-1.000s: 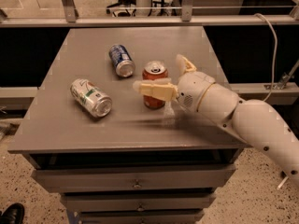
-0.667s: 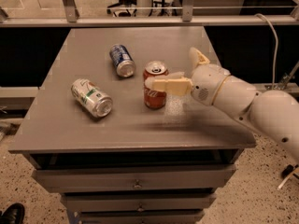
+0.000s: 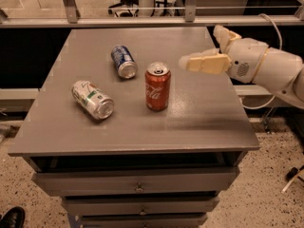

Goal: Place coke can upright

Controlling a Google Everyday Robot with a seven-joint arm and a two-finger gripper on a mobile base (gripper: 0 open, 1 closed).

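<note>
**A:** Start with the big things. Where is everything, measured from the coke can?

**B:** The grey bench [image 3: 199, 127] carries it all, and the coke can [image 3: 157, 87] stands on it near the middle, a little toward the front. The white arm [image 3: 285, 70] comes in from the right of the can, above the bench's right edge.

**A:** And the tool?

**B:** The tool [image 3: 202, 47] hangs to the right of the can and slightly above its top, clear of it. Its two fingers are spread wide and have hold of nothing. One finger points toward the can and the other angles up behind.

**A:** The can itself?

**B:** It is upright with the open end on top and the script facing the front. Nothing touches it. The white-and-green can [image 3: 92, 99] lies on its side well to the can's left. The blue can [image 3: 124, 61] lies on its side behind and to the left of it, nearer.

**A:** So what is left to do?

**B:** By my reading the placing is done, and the step in hand is getting away cleanly. I would draw the tool up and to the right, straight away from the can. The nearer finger should never sweep back across the can's rim. Go slowly, because a tall, light can tips at a small knock.
</note>
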